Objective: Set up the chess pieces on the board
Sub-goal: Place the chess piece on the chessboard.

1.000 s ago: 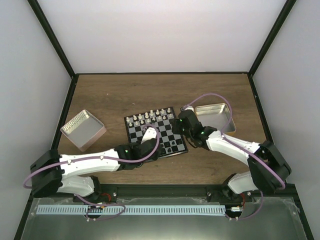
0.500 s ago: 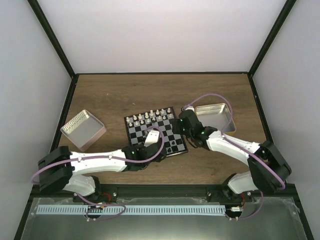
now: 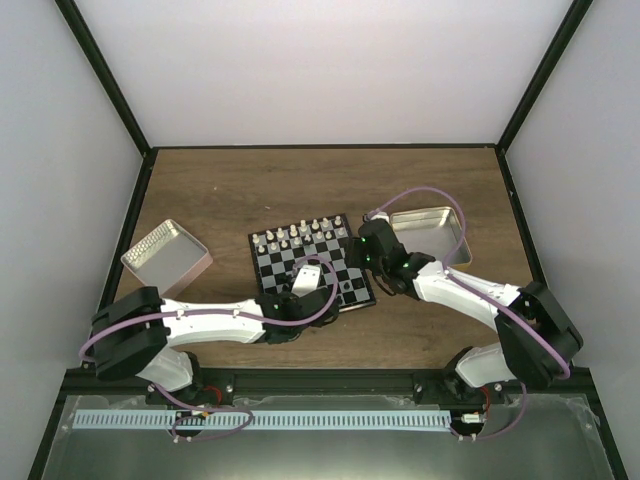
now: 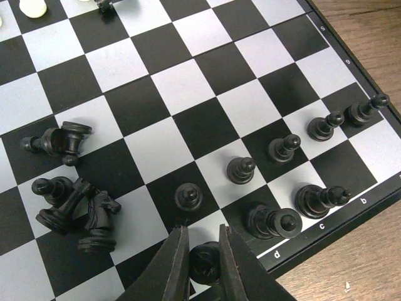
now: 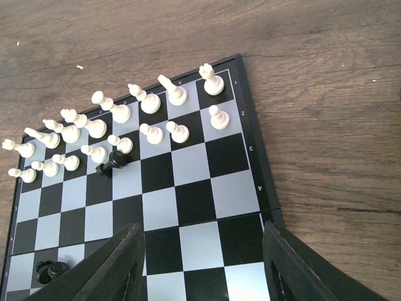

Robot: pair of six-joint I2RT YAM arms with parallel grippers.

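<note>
The board [image 3: 300, 256] lies slightly askew at the middle of the worktop [image 3: 220, 190]. It is flanked by two metal tins, one [image 3: 165, 258] well to the left and one [image 3: 430, 232] just beside its far right corner.

The left gripper [image 4: 202, 233] is held low over the near edge of the board. Its fingers [image 4: 172, 266] are drawn almost together and clamped on a single black piece [image 4: 205, 263] over a light square of the nearest row. Whether that piece touches the square cannot be told.

Of the other black chess pieces, five pawns [image 4: 283, 148] are stood upright in a line along the second row. Two taller ones [image 4: 318, 199] are placed in the nearest row, to the right of the held piece. Further left, several [image 4: 75, 210] are heaped together, toppled against each other, and another [image 4: 59, 139] is laid on its side beyond them. One stray black piece [image 5: 113, 162] is seen tilted among the white pieces [image 5: 150, 103], which fill the two far rows.

The right gripper [image 5: 202, 232] is held above the right part of the board, its fingers spread wide with nothing between them.
</note>
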